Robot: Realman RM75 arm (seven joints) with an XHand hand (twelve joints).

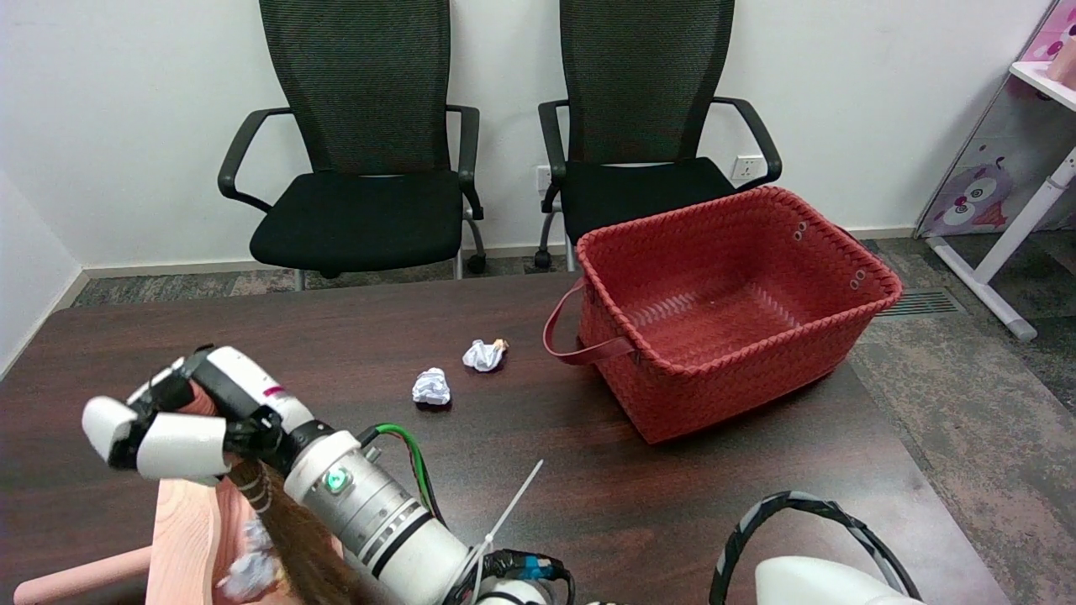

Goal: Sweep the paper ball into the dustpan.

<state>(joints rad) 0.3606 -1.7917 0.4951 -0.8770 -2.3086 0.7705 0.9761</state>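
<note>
At the near left corner of the dark wooden surface (588, 504) lies a pink dustpan (181, 538), its handle running off toward the left edge of the picture. A crumpled paper ball (250, 571) sits inside the pan, partly covered by the brown bristles of a brush (294, 546). Just above the pan, the right robot hand (181, 420) has its fingers curled around the top of the brush, holding it with the bristles hanging down into the pan. The white arm runs from the hand toward the lower middle of the picture, with a green light on the wrist.

Farther in, near the middle of the surface, two more crumpled paper balls rest apart from the pan: one (431, 387) nearer, the other (484, 355) just beyond it and to the right.

At the far right corner stands a red woven basket (639, 395), with a loop handle on its left side; nothing can be seen inside it.

Behind the surface, two black office chairs (361, 202) stand against a white wall.
</note>
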